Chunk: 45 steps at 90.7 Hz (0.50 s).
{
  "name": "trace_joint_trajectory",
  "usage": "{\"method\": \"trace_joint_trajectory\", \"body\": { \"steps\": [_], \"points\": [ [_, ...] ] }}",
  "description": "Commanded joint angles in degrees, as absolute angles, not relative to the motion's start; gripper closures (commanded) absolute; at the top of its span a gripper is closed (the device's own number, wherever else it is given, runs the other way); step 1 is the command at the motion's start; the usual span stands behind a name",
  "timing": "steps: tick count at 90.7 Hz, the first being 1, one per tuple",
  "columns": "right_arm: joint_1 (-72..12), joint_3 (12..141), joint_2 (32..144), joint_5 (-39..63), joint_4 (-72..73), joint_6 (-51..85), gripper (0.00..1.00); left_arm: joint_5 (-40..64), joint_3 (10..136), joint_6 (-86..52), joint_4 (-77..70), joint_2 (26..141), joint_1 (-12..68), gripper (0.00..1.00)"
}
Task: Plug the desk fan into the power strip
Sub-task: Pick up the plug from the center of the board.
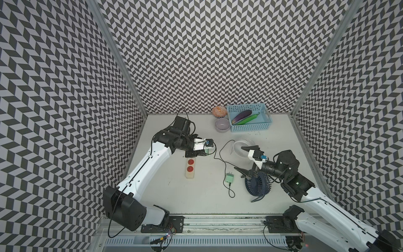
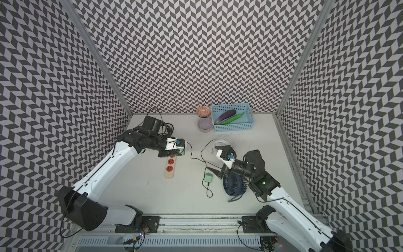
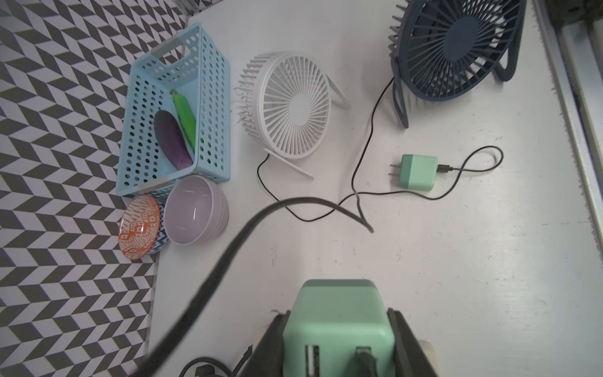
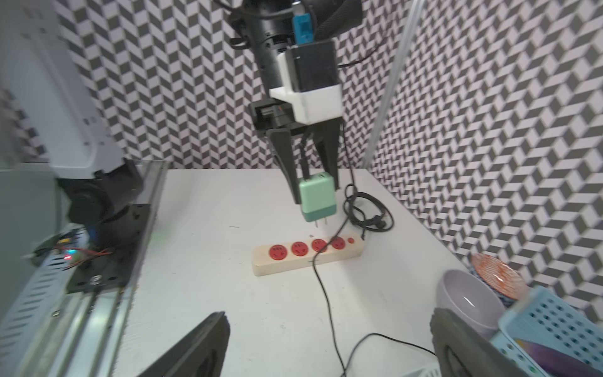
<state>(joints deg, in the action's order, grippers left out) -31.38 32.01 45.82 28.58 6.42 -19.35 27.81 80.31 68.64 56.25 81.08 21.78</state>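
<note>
The power strip [image 4: 306, 258], a cream bar with four red sockets, lies on the white desk [image 4: 228, 212] at the centre of the right wrist view. In a top view [image 1: 190, 169] it sits left of centre, partly hidden under the left arm. Just above its sockets the left fingers [image 4: 286, 160] clench a mint-green plug adapter [image 4: 317, 196], prongs down, with a gap below them. The right fingers [image 1: 242, 172] are spread wide, grasping nothing, over a navy fan [image 1: 258, 185]. A white fan [image 1: 236, 145] stands behind it. A second green adapter [image 1: 229, 177] lies between strip and fans.
</note>
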Motion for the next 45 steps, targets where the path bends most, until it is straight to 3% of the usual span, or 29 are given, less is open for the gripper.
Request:
{"method": "trace_joint_trajectory", "body": {
  "steps": [1,21,45],
  "points": [
    [-30.59,29.83,43.18,14.83,6.00,-18.02,0.00,26.63,84.40,72.77,59.11,83.53,19.31,1.00],
    [-30.41,25.09,40.33,0.16,12.18,-11.12,0.01,24.50,88.25,75.71,61.63,89.89,15.86,1.00],
    [-30.34,22.58,40.07,-3.27,14.46,-8.38,0.00,24.17,93.12,77.28,63.51,97.63,12.38,1.00]
  ]
}}
